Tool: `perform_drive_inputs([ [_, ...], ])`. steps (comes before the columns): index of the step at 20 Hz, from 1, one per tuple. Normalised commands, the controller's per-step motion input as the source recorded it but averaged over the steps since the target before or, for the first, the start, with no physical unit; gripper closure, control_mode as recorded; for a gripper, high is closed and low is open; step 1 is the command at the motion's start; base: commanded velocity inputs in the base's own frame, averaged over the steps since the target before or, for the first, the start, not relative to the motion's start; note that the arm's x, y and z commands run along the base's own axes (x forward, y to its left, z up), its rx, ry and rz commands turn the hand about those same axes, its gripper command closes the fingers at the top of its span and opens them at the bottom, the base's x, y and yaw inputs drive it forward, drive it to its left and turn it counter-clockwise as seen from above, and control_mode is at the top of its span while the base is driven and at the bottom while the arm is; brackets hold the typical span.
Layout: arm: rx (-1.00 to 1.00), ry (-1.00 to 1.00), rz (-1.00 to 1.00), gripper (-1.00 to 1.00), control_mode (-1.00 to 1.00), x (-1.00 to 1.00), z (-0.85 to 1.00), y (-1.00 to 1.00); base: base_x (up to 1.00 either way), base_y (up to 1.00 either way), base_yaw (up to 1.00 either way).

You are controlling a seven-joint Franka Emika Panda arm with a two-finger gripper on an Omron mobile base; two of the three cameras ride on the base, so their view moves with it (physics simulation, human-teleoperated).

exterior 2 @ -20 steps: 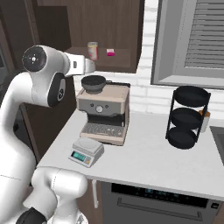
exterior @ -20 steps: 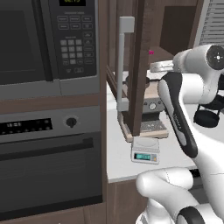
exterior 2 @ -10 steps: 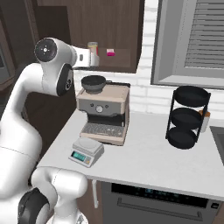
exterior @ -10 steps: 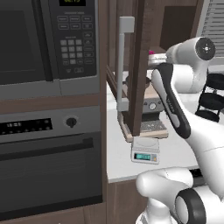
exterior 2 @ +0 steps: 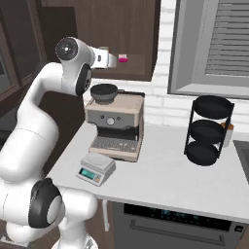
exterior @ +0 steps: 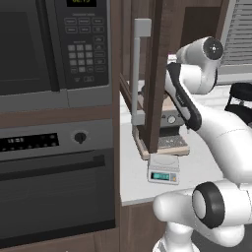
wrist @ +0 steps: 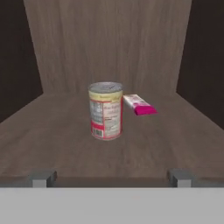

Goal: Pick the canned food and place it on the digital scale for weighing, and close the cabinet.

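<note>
Fingers (wrist: 110,177) spread wide, well short of the upright canned food (wrist: 105,110).

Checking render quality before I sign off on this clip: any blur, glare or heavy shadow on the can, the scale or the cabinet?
Hand view: the canned food is soft-edged with unreadable label text, evenly lit; the cabinet side walls fall dark. Left base view: the digital scale is small, its cyan display glowing but unreadable. Right base view: evenly lit, no glare.
</note>
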Motion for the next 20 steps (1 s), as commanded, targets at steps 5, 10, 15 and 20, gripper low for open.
perform_drive_inputs([
  [5,0.0,0.09,0.0,-1.0,-1.0,0.78,-0.01,0.0,0.0,0.0,0.0],
  [10,0.0,0.12,0.0,-1.0,-1.0,0.78,-0.04,0.0,0.0,0.0,0.0],
  [15,0.0,0.06,0.0,-1.0,-1.0,0.69,-0.14,0.0,0.0,0.0,0.0],
  [20,0.0,0.0,0.0,-1.0,-1.0,0.56,-0.24,0.0,0.0,0.0,0.0],
])
